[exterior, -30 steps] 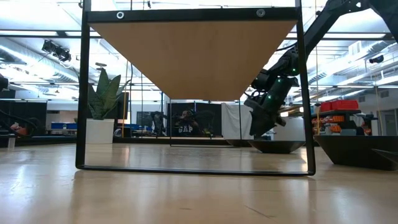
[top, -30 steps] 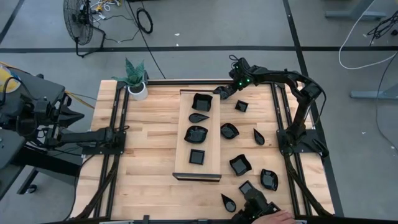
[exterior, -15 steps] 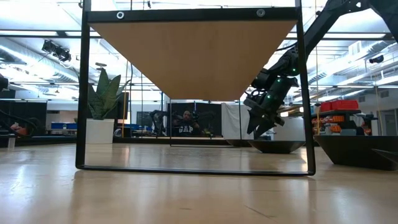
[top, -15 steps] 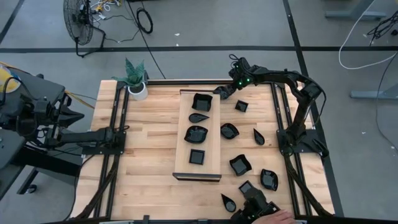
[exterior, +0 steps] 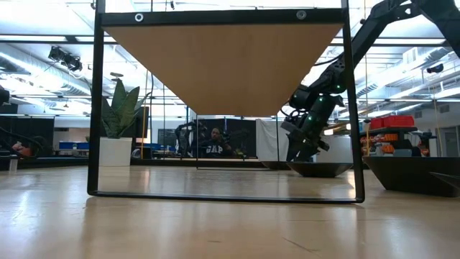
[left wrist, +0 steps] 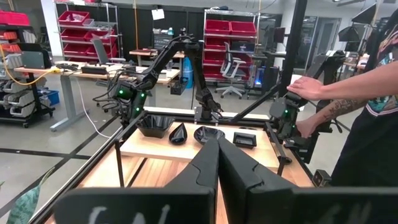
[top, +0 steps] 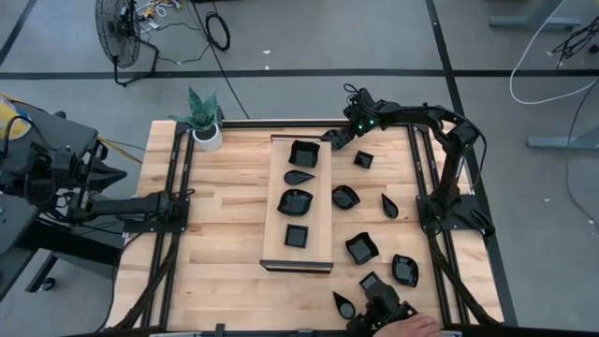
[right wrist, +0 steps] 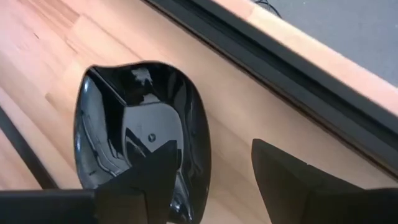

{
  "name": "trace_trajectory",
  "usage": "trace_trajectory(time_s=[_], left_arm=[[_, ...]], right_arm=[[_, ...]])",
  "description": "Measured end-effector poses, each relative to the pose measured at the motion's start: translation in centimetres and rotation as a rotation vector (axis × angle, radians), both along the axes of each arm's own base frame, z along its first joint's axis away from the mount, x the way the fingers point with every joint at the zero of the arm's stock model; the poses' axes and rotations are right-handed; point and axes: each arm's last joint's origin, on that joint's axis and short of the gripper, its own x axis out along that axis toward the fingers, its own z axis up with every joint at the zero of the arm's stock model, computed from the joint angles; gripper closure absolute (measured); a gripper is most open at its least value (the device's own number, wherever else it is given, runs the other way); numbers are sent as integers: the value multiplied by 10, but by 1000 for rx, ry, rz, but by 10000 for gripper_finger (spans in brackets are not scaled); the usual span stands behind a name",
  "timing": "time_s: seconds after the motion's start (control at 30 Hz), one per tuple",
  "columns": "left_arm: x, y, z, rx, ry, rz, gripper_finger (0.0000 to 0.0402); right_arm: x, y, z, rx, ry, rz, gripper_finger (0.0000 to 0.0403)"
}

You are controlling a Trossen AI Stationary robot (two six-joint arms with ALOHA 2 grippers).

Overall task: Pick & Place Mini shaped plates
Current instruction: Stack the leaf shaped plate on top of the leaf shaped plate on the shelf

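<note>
right gripper (top: pixel 334 139): hovering at the far end of the long board (top: pixel 277 201), fingers spread, one over the rim of a leaf-shaped dish on the table and one outside it, pinching nothing.
square dish location: sitting at the board's far end (top: pixel 303 153), first in a row of four dishes there.
left gripper (left wrist: pixel 217 158): waiting at the table's left edge, fingers pressed together.
loose plates: lying scattered on the table right of the board, such as a teardrop (top: pixel 389 206) and a wavy bowl (top: pixel 361 248).
person: a hand (top: pixel 412 327) is resting at the near edge.
doing it well: judging by the spread fingers, the dish is just being let go or about to be taken; either way, moving straight up or down is keeping the thin rim from being dragged.
materials: glossy black glaze, likely slippery; rounded corners, sloped walls; pale wood plank table (top: pixel 225 234).
</note>
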Motion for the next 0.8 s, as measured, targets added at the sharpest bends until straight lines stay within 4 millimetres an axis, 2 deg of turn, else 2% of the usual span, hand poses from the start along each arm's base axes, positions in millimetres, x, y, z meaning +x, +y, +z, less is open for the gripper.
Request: trace_trajectory(time_s=[0.3, 0.8], left_arm=[[0, 0, 0, 0, 0, 0, 387], [0, 0, 0, 0, 0, 0, 387]], right_arm=[[-1, 1, 0, 9, 7, -2, 202], [-1, 1, -1, 0, 21, 30, 304]])
